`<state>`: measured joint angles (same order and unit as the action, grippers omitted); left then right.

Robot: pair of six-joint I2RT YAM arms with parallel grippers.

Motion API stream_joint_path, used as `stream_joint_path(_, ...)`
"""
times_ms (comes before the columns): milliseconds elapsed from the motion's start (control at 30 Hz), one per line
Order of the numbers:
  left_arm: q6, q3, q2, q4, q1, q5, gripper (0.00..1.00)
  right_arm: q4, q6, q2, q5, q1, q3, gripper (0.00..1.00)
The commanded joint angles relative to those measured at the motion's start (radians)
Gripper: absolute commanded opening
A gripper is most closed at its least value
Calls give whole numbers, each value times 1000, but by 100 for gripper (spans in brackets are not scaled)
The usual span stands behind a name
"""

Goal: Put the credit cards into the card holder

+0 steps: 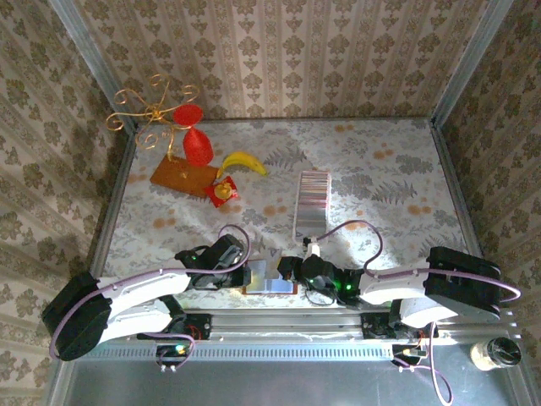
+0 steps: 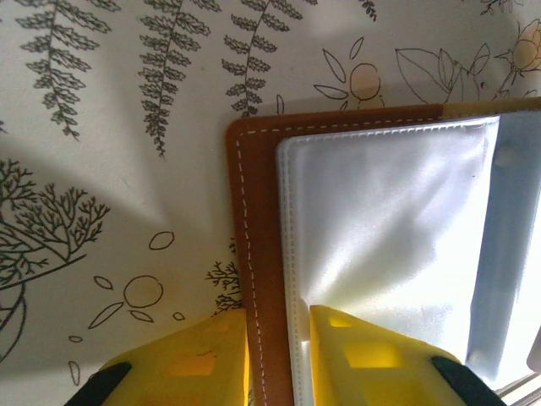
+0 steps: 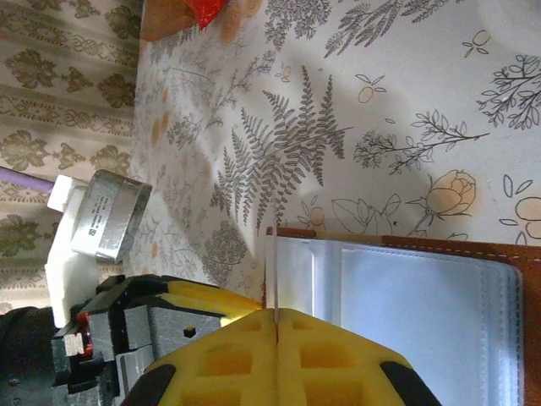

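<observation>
step: card insertion, judged.
card holder (image 1: pixel 269 284): open, worktop (image 1: pixel 380 169) near edge; credit cards (image 1: pixel 311 201) beyond.
left pincer (image 2: pixel 275 326): slightly apart, astride its edge.
right pincer (image 3: pixel 276 317): together on thin pale sheet (image 3: pixel 274 271).
next: level sheet, enter sleeve (image 2: pixel 389 220).

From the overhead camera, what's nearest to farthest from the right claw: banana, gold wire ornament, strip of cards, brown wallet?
1. Card holder, at the right claw, near edge.
2. Credit cards, just beyond, mid-table.
3. Banana, farther back, leftward.
4. Gold wire ornament, far left corner.
</observation>
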<state>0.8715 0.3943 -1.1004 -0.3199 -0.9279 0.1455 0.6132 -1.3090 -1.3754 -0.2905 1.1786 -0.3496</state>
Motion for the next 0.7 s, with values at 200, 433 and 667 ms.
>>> stream_joint_path(200, 6, -52, -39, -111, -10, -3, 23, -9, 10, -64, -38, 13, -14, 0)
stream_joint_path(433, 6, -55, -39, -108, -10, -3, 23, 1, 2, -82, -36, 16, -16, 0)
stream_joint_path(667, 6, -57, -39, -107, -10, -3, 23, 28, -23, -103, -33, 19, -11, 0)
